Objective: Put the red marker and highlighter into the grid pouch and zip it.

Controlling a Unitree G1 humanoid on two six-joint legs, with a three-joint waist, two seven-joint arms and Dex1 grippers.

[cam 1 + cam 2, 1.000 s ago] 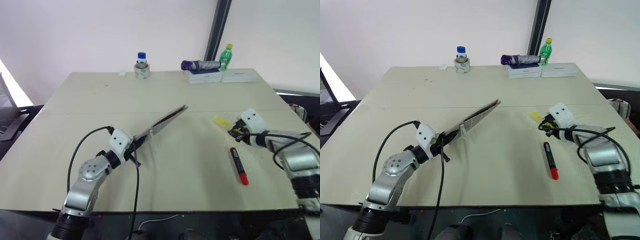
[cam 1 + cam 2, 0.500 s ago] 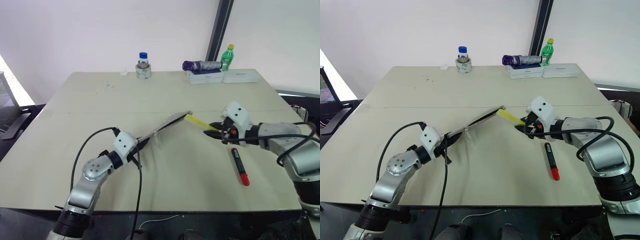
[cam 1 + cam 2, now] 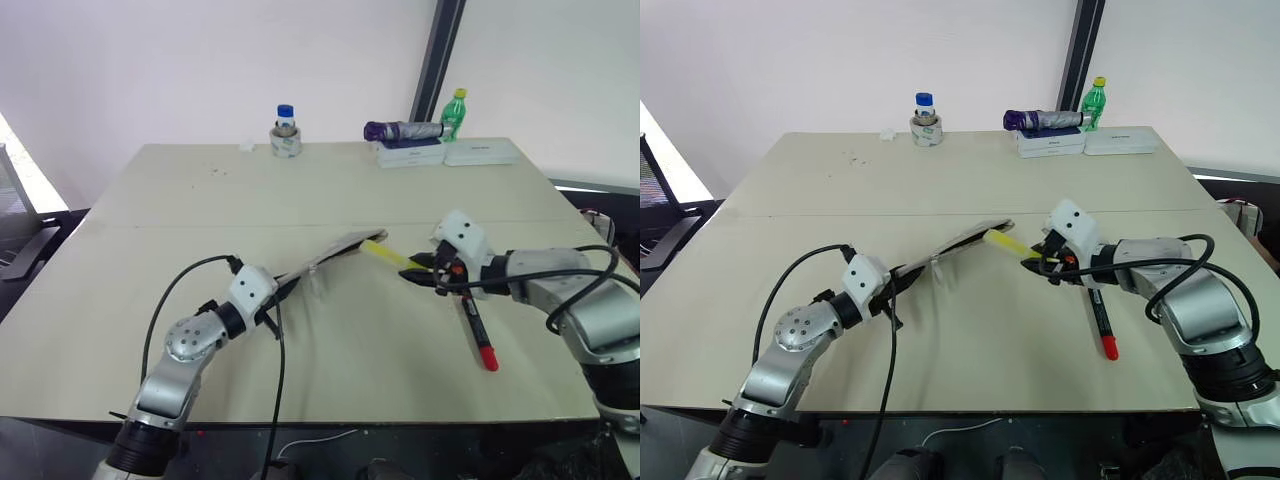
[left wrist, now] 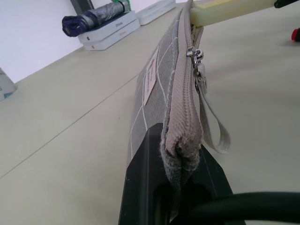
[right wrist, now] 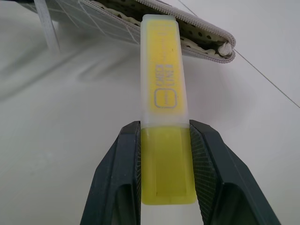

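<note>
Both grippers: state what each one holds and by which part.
The right gripper clamps the highlighter by its yellow cap end, barrel toward the pouch opening. The left gripper is shut on one short end of the grid pouch, holding it raised off the table.

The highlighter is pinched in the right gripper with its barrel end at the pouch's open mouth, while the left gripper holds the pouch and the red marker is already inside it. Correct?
Not quite. The red marker lies on the table, not in the grid pouch, as the left eye view shows. The right gripper does pinch the highlighter at the pouch's mouth, and the left gripper holds the pouch.
</note>
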